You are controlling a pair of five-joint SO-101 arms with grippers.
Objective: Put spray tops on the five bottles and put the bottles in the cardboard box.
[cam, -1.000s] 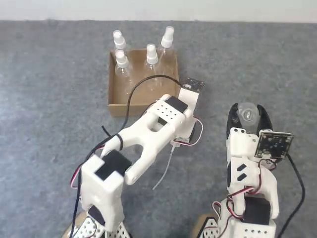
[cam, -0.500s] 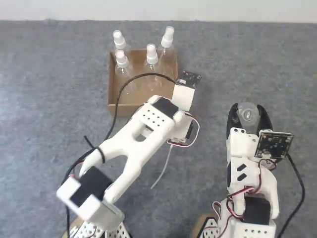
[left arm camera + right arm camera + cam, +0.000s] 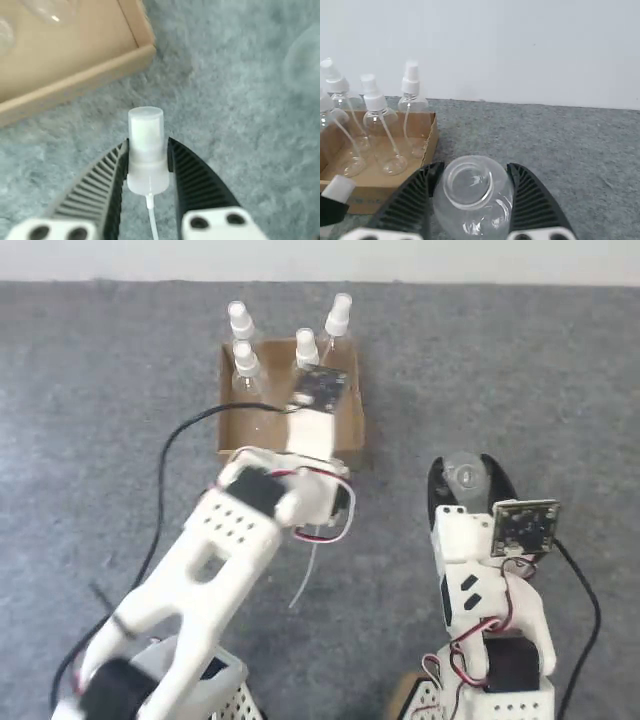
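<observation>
One light, slick top [image 3: 146, 131], pinched round its collar by the left claw [image 3: 146, 145], seemed secure; the right claw [image 3: 475, 169] gripped the thin, crushable bottle [image 3: 470, 196] by its body.

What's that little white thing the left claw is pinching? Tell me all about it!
It is a spray top, white and plastic-looking: a round cap, a wider collar, and a thin tube sticking out of the collar end. It is on no bottle. The left gripper pinches its sides between black ribbed fingers. It is over the grey carpet, just outside a corner of the cardboard box.
</observation>
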